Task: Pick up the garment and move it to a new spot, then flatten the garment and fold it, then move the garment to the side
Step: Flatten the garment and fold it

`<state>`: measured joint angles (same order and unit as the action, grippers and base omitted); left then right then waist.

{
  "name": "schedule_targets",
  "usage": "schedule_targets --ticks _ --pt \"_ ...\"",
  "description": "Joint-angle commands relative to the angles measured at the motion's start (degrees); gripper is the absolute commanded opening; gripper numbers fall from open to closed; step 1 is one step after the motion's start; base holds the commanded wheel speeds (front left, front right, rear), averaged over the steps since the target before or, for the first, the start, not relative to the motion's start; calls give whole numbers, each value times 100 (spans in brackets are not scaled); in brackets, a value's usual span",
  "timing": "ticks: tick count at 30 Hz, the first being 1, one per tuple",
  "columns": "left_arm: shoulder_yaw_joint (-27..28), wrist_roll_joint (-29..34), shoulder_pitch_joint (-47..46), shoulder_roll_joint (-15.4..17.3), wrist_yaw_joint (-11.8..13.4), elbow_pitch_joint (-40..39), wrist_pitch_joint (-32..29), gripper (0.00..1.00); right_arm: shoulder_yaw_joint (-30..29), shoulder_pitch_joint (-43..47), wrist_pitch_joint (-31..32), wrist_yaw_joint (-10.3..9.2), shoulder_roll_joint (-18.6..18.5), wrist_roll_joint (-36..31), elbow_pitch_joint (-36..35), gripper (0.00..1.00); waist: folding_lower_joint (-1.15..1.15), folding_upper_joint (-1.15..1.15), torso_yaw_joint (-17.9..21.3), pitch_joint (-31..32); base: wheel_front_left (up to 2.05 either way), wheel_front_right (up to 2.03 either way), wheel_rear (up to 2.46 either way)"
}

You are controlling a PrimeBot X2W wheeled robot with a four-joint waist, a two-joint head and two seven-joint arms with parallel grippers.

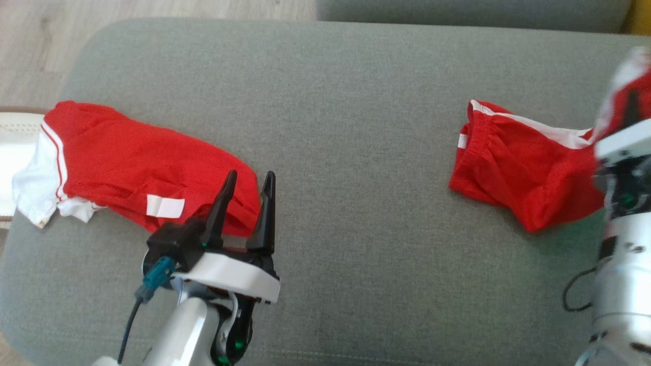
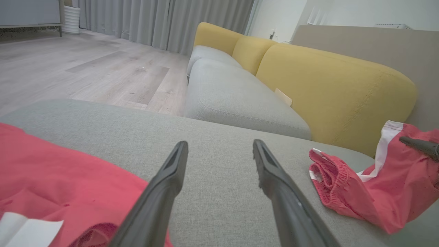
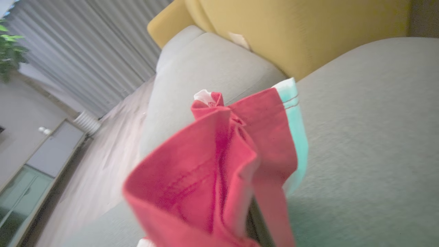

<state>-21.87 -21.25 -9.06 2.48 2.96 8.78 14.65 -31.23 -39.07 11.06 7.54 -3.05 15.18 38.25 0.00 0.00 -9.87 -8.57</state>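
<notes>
Soft even light — garment motion-blurred close up.

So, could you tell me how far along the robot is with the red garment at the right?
Done: the right gripper is shut on one end of the red white-trimmed fabric garment, raising it. In hand: the move, its elastic waistband end lying on the grey upholstered cushion. Left: flattening, folding, setting aside; it is bunched. The open left gripper hovers empty by a second red garment.

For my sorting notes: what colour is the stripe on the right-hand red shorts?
White stripe on red fabric shorts; clearest in the head view.
</notes>
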Motion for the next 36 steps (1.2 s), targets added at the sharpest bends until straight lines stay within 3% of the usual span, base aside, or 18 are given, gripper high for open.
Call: schedule_targets --ticks 1,9,28,29,30,36 --pt "196 39 -37 40 -28 -158 35 100 309 -120 -59 -5 15 137 -168 0 0 0 -22 47 0 0 0" --pt "210 64 67 40 -15 -141 35 100 1872 405 -295 -5 16 1230 -163 0 0 0 -106 190 0 0 0" --pt "230 94 184 40 13 -175 35 100 3382 623 -854 -5 17 1941 355 0 0 0 -138 149 0 0 0" --pt "238 97 190 40 12 -170 35 100 3500 597 -935 -5 17 1944 422 69 0 0 -126 135 0 0 0" --pt "248 103 196 40 9 -161 35 100 3629 574 -1010 -5 17 1988 491 100 0 0 -114 126 0 0 0" --pt "335 136 221 40 -18 -111 35 100 4678 570 -1340 -5 17 2562 821 100 0 0 -44 166 0 0 0"
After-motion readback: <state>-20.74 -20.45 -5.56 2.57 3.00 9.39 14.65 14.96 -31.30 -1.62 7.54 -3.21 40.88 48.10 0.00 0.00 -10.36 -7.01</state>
